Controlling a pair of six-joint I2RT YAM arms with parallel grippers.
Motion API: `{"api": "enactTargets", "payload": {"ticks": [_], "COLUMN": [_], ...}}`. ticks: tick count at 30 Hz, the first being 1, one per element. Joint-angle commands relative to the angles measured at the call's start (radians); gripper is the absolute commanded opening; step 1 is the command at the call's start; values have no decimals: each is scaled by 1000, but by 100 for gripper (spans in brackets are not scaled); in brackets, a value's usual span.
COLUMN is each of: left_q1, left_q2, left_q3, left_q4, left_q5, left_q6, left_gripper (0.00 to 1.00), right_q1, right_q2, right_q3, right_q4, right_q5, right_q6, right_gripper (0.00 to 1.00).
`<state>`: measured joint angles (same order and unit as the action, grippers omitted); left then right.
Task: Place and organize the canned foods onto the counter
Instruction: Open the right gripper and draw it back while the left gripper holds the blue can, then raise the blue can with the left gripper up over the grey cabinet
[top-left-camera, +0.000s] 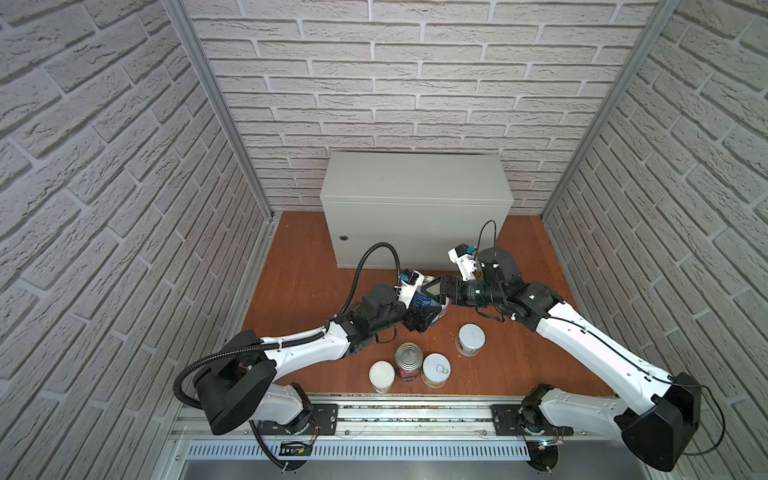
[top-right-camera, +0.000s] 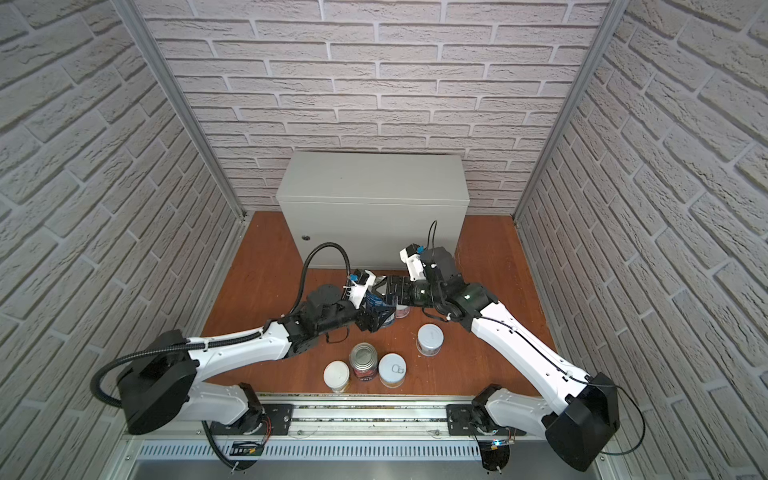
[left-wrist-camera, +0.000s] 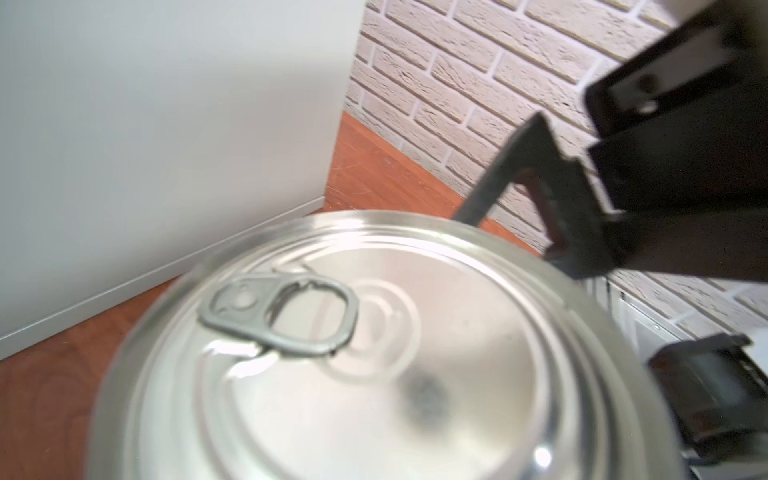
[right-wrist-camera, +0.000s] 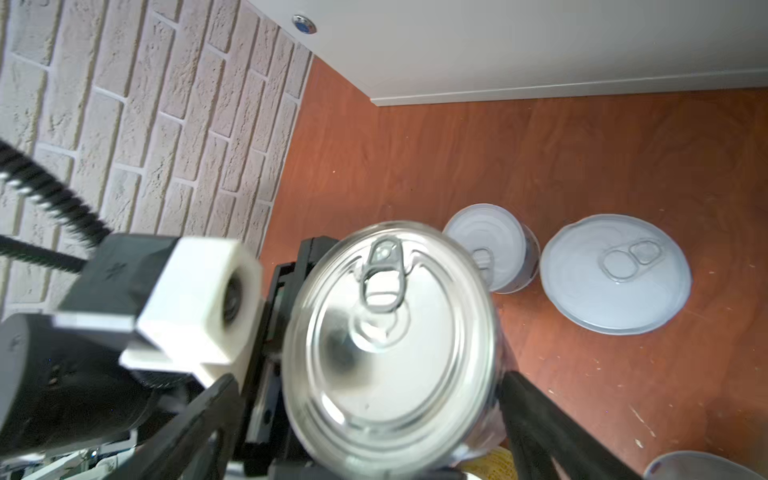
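LEFT: my left gripper (top-left-camera: 419, 312) is clasping the blue-label can (top-left-camera: 430, 304), tilted, off the floor (top-left-camera: 299, 291), before the counter (top-left-camera: 415, 178) | RIGHT: right gripper (top-left-camera: 436, 296) is straddling it, fingers spread | RISK: I am judging 1 snag could be knocking it loose.

counter (top-left-camera: 415, 183): plain light grey. floor (top-left-camera: 299, 291): reddish-brown, wood grain. walls (top-left-camera: 374, 83): off-white brick pattern, paler mortar lines. blue-label can (top-left-camera: 427, 306): dark blue label with white patches, shiny silver top. tomato can (top-left-camera: 408, 360): dark label with red, silver top. yellow can (top-left-camera: 381, 376): white lid, yellow side. short can (top-left-camera: 471, 340): white lid. arms (top-left-camera: 307, 347): white shells, black joints.
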<state>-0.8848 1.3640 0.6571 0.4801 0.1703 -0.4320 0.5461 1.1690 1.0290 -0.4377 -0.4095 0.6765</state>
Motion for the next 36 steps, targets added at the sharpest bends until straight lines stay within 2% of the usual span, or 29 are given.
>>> {"api": "enactTargets", "payload": {"ticks": [1,6,17,29,36], "left_q1": [5,7,16,28,33], "left_q2": [-33,-31,-51,-79,-72], "left_q3": [25,26,32,68,161], "left_q4": [160,163,135,48,-16], "left_q5": [-15,-16,-27,-71,-95], "left_q6": [-15,-14,-14,21,53], "left_gripper": [55,54,54,54,54], "right_q1": [14,14,13,14,15], "right_q2": [-32,-32,-106,-299,-395], "right_q3": [6,6,-30,-205,-281], "right_q4": [62,53,1,-30,-51], "right_q5": [-68,-54,52,150,206], "right_q6": [-8,-5,-23,-43,-28], "right_gripper": [98,98,98,98,97]}}
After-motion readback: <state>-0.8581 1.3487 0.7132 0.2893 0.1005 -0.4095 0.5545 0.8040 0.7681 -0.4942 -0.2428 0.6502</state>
